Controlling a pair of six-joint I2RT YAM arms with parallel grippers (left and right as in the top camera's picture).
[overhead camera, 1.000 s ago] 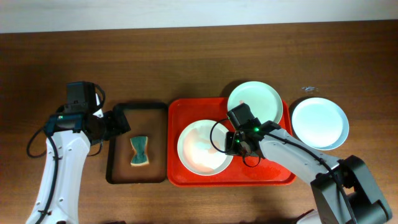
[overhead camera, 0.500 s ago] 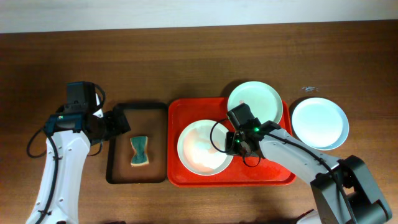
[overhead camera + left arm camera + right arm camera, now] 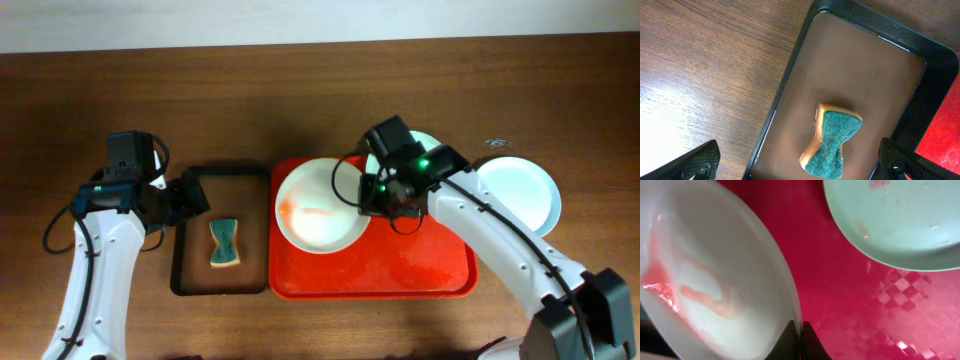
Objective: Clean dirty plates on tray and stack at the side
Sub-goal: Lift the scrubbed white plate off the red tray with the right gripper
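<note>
1. Dark brown wood-grain worktop (image 3: 300,90) fills the overhead view, with a pale strip along the frame's top edge.
2. Low in the centre lies the bright red rectangular plastic tray (image 3: 400,275), with rounded corners and a low rim.
3. Over the upper left part of this tray is the round pale plate with red smears (image 3: 318,205); the smears lie left of its centre.
4. The right tool (image 3: 800,339) is clamped on that smeared plate's right rim. In the right wrist view its two dark fingertips pinch the thin edge at the bottom of the frame.
5. There the plate looks tilted above the red surface; whether its far side touches the tray I cannot tell.
6. A second round mint-white plate (image 3: 890,225) lies in the tray's upper right corner, with a small red mark showing at the frame's top edge. From overhead the right arm covers most of it.
7. A third round pale plate (image 3: 520,195) rests on the worktop just right of the tray, outside it.
8. Just beside the red tray, on its left, lies a smaller brown tray with a black rim (image 3: 850,65).
9. A yellow sponge with a green scouring face (image 3: 832,137), pinched at the waist, lies in that tray's lower half.
10. The left tool (image 3: 190,196) hovers at the brown tray's upper left corner, spread wide and holding nothing.
</note>
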